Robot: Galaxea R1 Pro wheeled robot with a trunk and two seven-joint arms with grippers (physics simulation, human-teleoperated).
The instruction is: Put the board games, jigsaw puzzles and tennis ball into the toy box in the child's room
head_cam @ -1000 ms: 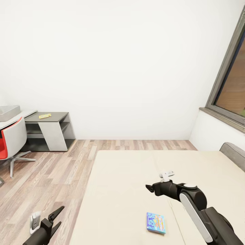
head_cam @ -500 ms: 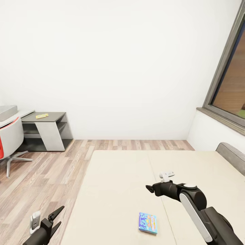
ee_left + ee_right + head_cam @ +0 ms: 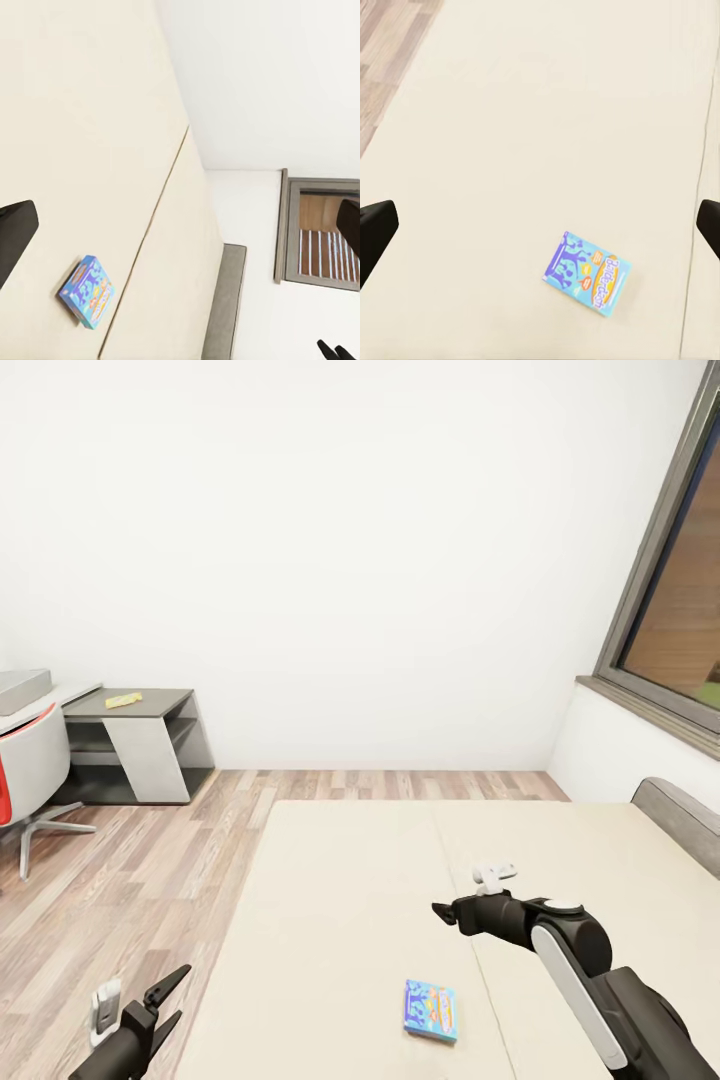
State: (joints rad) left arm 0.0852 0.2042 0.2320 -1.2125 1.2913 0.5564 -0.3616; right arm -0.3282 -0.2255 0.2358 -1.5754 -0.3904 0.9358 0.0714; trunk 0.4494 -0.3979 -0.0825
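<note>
a blue board game is lying flat on the bed, both grippers hanging released and empty.

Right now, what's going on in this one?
The robot faces the bed, where a blue board game lies flat on the mattress. Neither gripper holds anything: the right gripper hovers open above the mattress beyond the game, and the left gripper hangs open over the floor beside the bed.

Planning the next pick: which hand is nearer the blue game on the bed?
Right. The right hand hovers over the bed, just beyond the blue game. The left hand is off the bed's side, over the floor.
</note>
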